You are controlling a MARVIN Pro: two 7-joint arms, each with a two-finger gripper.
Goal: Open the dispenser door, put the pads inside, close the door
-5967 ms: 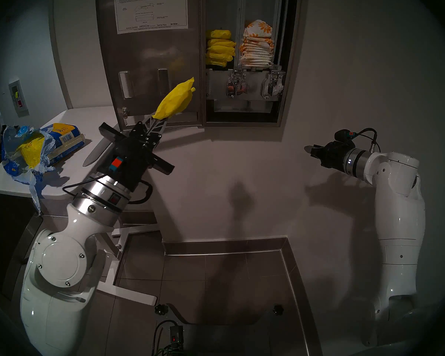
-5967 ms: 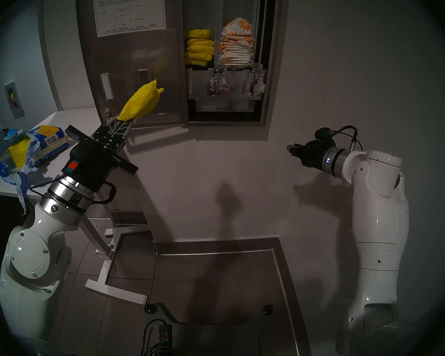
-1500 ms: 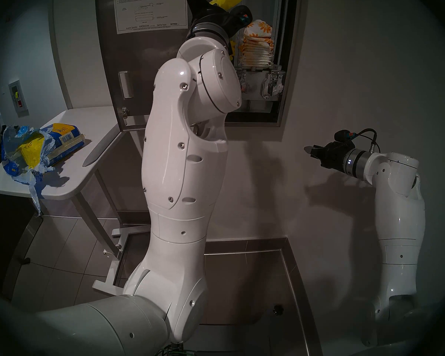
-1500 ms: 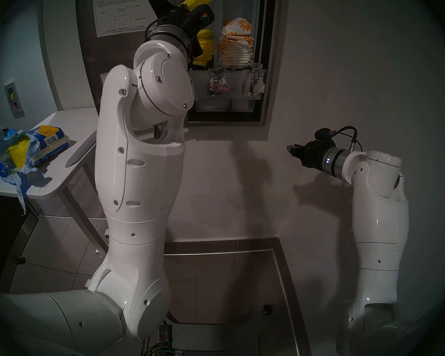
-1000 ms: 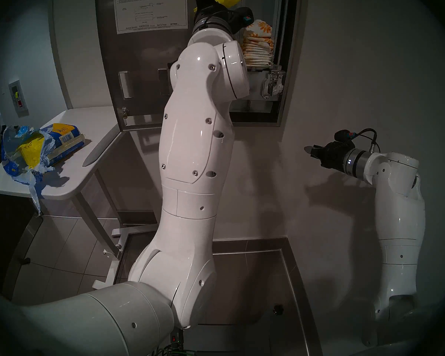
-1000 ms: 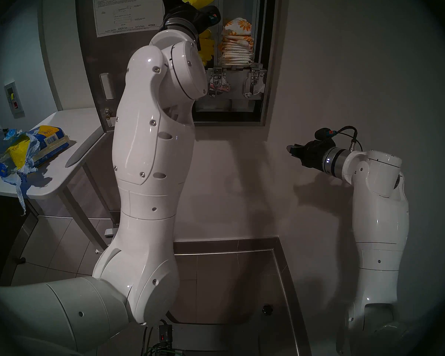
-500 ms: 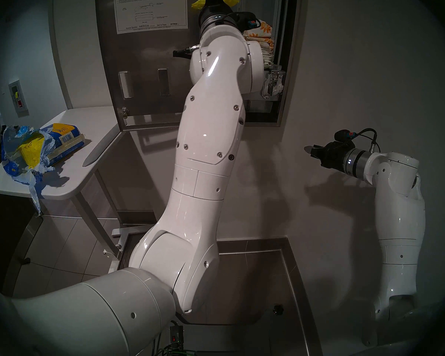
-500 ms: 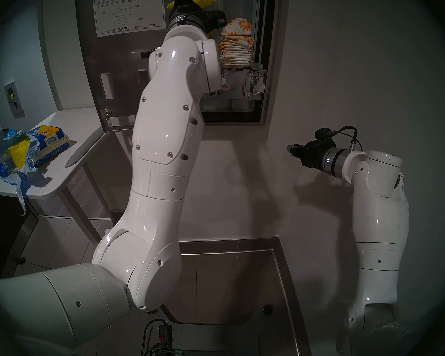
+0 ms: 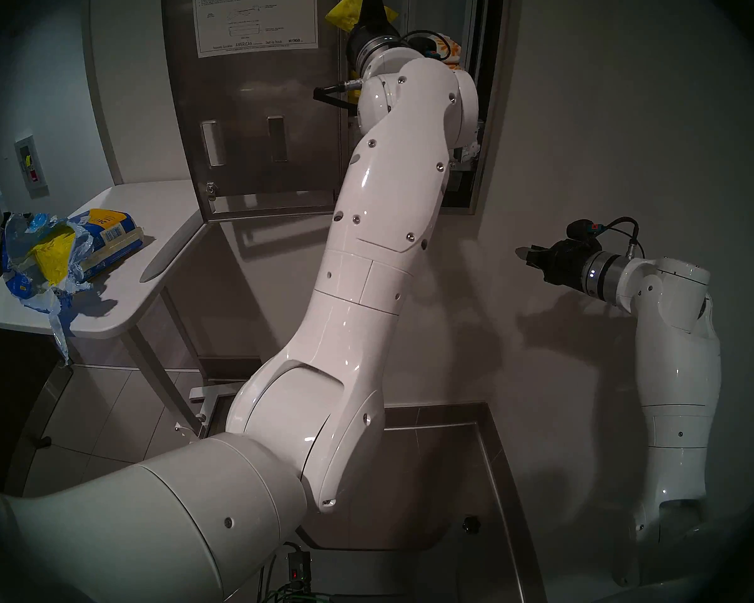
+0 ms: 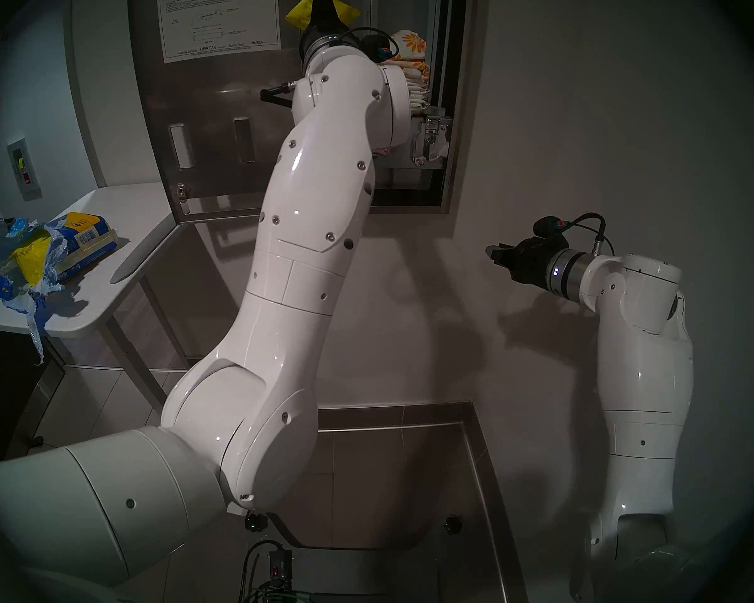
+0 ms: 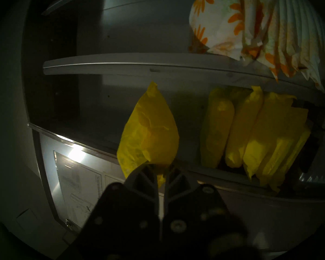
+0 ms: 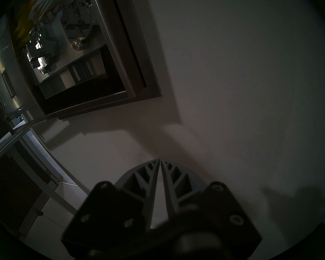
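From the head views we see our left gripper (image 9: 368, 12) raised to the top of the open cabinet, a yellow pad (image 9: 342, 10) sticking out past its fingertips, up and to the left of them. The dispenser door (image 9: 253, 123) hangs open just left of the wrist, and our forearm hides most of the stacks. We judge the main risk here is the elbow or wrist cable catching the door edge and swinging it.

Our right gripper (image 10: 495, 255) hangs well off to the right, near the bare wall, and looks empty.

In the left wrist view the jaws are pinched on one bottom corner of the pad (image 11: 148, 130), which stands straight ahead of the fingertips. The stack of yellow pads (image 11: 251, 130) lies ahead and to the right in the same compartment, not touching the held one; the white flowered packets (image 11: 251, 34) sit beyond the divider. With so slim a corner grip, we think the packet may flop or slip, or snag on the divider.

In the right wrist view the fingers (image 12: 148, 179) meet at the tips, holding nothing.
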